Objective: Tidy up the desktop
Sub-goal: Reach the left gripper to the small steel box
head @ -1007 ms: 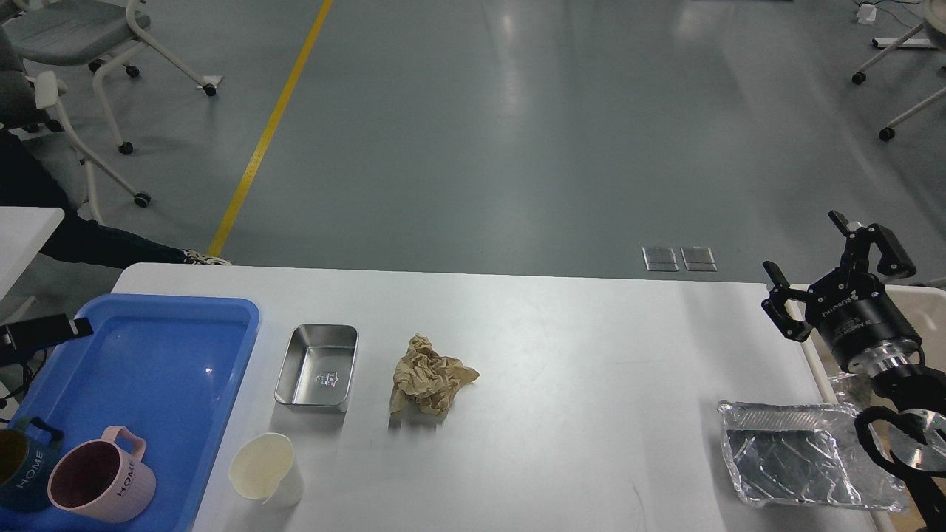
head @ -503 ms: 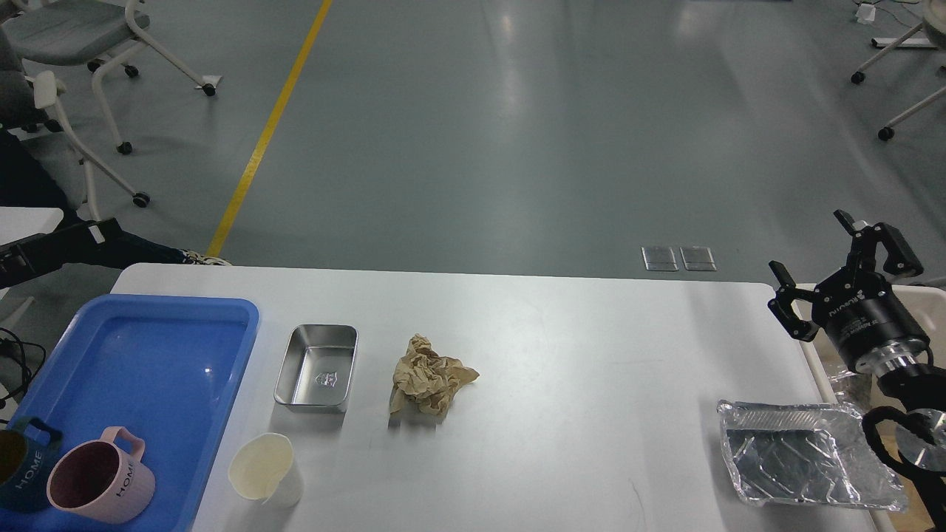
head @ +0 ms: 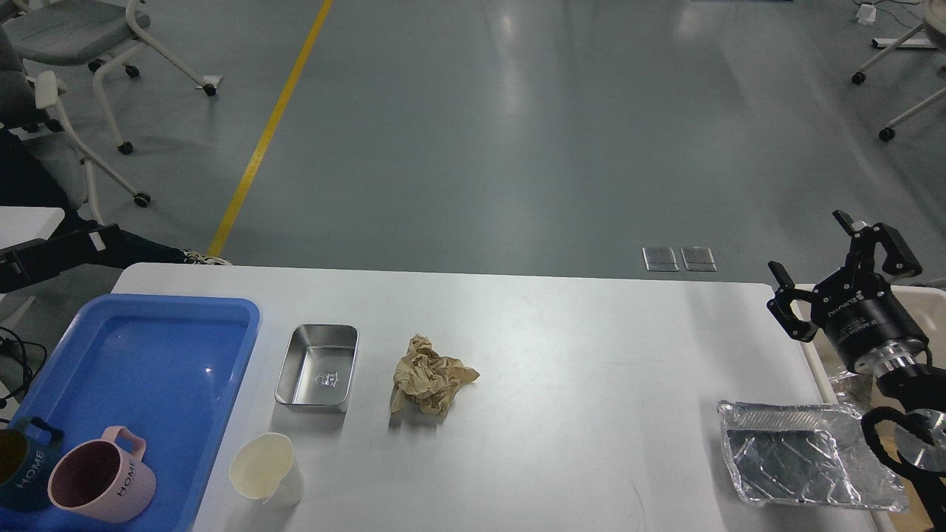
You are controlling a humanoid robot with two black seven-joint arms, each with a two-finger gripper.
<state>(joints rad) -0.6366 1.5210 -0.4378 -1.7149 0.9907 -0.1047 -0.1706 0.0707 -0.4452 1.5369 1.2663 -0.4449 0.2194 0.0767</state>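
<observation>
The white desktop (head: 591, 355) carries a crumpled brown paper ball (head: 432, 375) near its middle. Left of the ball sits an empty metal tin (head: 318, 367), and a cream paper cup (head: 264, 469) stands at the front. A crinkled foil tray (head: 805, 464) lies at the front right. My right gripper (head: 807, 242) hovers open and empty above the table's far right edge, behind the foil tray. My left gripper (head: 74, 247) is a dark bar beyond the table's far left corner; its fingers cannot be told apart.
A blue tray (head: 140, 369) on the left holds a pink mug (head: 100, 484) and a dark blue mug (head: 18, 473). A beige bin (head: 927, 307) stands off the right edge behind my right arm. Wheeled chairs (head: 74, 44) stand on the floor at far left.
My left arm lifted from above the blue tray to beyond the table's far left corner. My right gripper stayed in place and open.
</observation>
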